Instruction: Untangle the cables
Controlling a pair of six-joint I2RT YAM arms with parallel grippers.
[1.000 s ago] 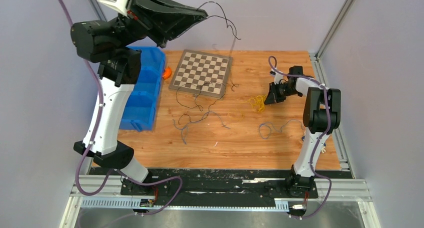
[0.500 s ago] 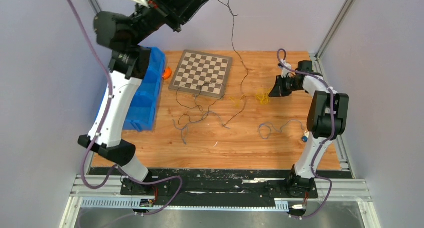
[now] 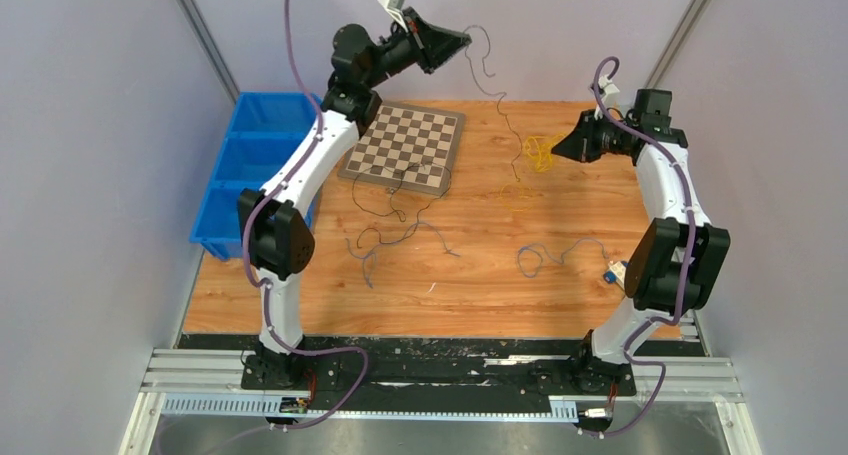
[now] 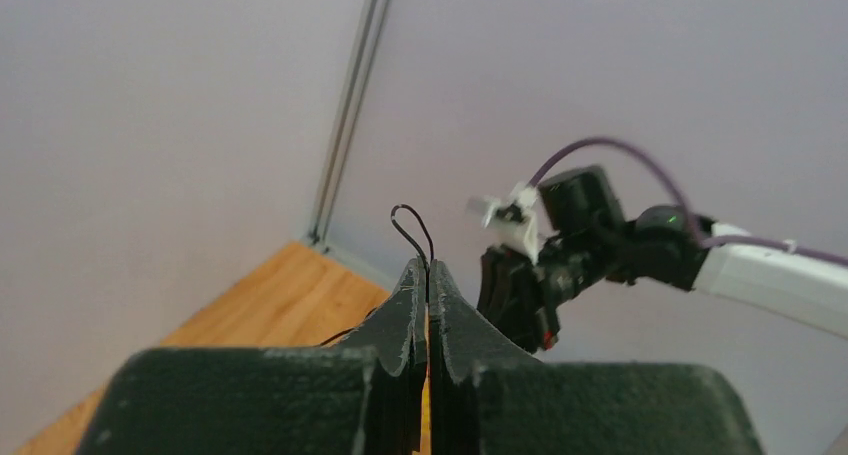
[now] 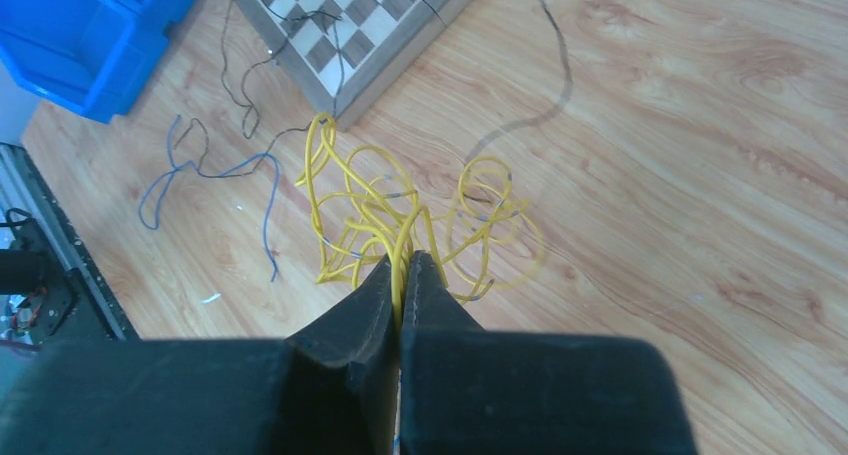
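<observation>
The left hand (image 3: 462, 41) is raised high over the far edge of the tabletop (image 3: 470, 295), beyond the chessboard (image 3: 402, 146). Its jaws are closed on a black cable (image 3: 497, 87). In the left wrist view the two fingers of this hand (image 4: 427, 275) meet tip to tip, and a small loop of the black cable (image 4: 411, 230) stands up from between them. From the grip the cable curls once in the air. It then hangs down in a long loose line toward the middle of the far half of the tabletop, to the right of the chessboard.

The right hand (image 3: 560, 147) is lifted above the far right part of the tabletop and points left. It is closed on a yellow cable (image 3: 540, 153). In the right wrist view the tips of this hand (image 5: 403, 265) pinch a strand, and the yellow cable (image 5: 365, 200) spreads out beyond them in a knot of tangled loops. The lower loops lie close to the wood. Whether they touch it cannot be told.

The other cables lie flat on the tabletop. A blue-grey cable (image 3: 545, 257) curls toward the right edge, close to the right arm. A loose tangle of dark cables (image 3: 395, 225) sprawls from the near edge of the chessboard toward the middle. One strand lies over the chessboard's near edge.

A blue bin (image 3: 250, 165) sits along the left edge.
</observation>
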